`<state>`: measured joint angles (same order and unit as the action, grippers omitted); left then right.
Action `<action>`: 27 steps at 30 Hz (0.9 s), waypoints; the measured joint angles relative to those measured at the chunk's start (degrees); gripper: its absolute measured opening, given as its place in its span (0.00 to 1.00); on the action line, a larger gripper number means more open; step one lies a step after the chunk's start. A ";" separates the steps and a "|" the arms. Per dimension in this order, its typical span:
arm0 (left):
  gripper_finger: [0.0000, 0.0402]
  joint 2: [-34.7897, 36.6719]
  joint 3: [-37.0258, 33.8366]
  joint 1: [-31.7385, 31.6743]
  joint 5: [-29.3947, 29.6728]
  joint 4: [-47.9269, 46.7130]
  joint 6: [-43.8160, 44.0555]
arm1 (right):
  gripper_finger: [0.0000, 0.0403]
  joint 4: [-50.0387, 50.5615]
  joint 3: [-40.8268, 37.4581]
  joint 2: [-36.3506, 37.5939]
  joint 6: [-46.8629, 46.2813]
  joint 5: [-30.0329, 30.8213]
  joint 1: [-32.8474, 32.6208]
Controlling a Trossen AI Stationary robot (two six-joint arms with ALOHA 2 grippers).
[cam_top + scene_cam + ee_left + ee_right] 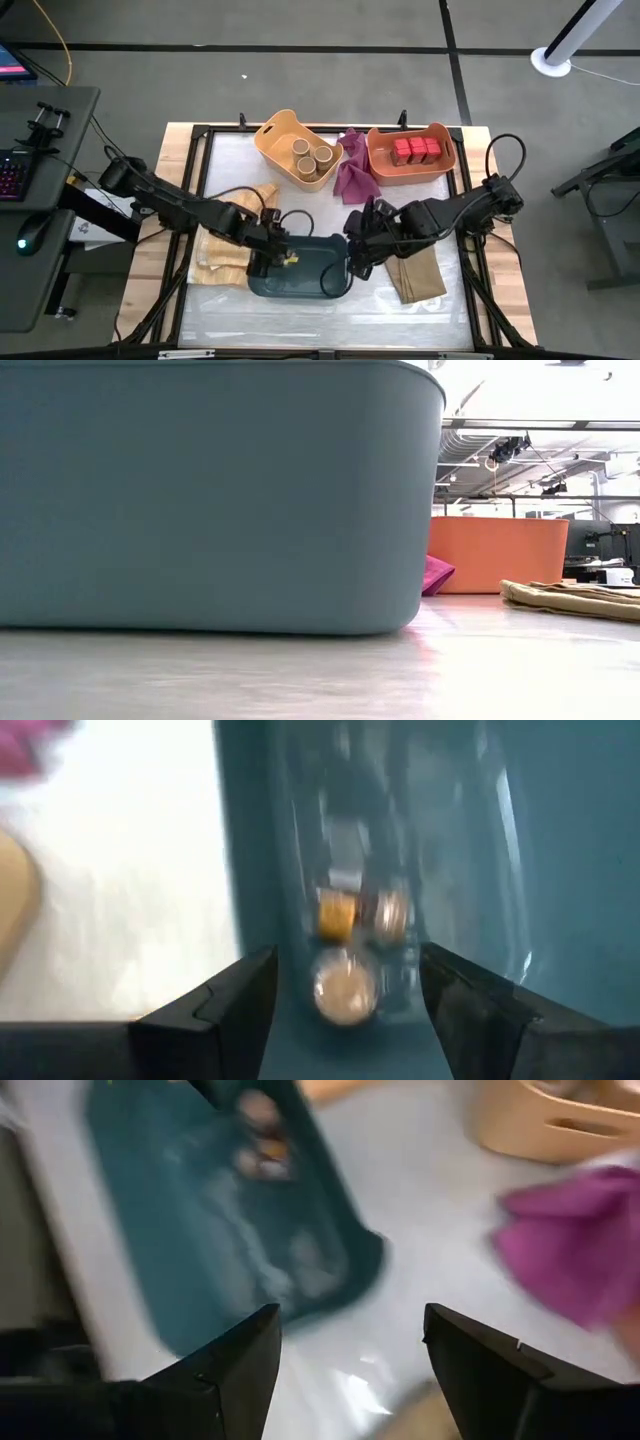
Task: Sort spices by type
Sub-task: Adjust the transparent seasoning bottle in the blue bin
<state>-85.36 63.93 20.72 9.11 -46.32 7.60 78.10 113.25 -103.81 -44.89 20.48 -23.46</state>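
Several tiny jars [345,988] lie in the left end of a teal bin [318,262], small and blurred in the right wrist view [262,1142]. My left gripper [270,250] [345,960] reaches down into that end, open, a finger on either side of the nearest jar. My right gripper [358,255] [350,1320] hovers open just off the bin's right end. Three tan cylinders [312,155] stand in a tan bin [275,135]. Red tins [415,150] sit in an orange bin [440,168].
A magenta cloth [352,172] lies between the tan and orange bins. Folded tan cloths lie left [222,255] and right [415,272] of the teal bin. In the low view the teal bin's wall [200,490] blocks most of the table; the orange bin [495,555] stands behind.
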 joint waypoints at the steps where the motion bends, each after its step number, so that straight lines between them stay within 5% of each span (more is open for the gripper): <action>1: 0.57 0.44 1.33 -0.28 0.00 0.09 -0.16 | 0.60 -2.03 -0.06 0.00 0.45 -1.42 0.50; 10: 0.56 8.97 0.62 3.26 0.75 6.42 6.39 | 0.60 -27.45 -5.07 0.00 11.75 -5.97 4.73; 16: 0.40 12.83 -9.56 10.31 10.84 15.87 13.43 | 0.60 -29.79 -8.89 -0.07 14.33 -5.85 6.47; 21: 0.06 7.52 -8.81 8.03 7.03 17.04 15.16 | 0.59 -27.65 -9.28 0.02 15.28 -6.68 5.87; 27: 0.00 -3.90 0.86 1.49 -0.89 8.64 7.96 | 0.52 -23.51 -9.23 1.18 14.19 -7.02 3.92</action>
<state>-89.26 64.78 22.20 8.22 -37.68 15.56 54.59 104.02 -102.63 -30.70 13.45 -19.55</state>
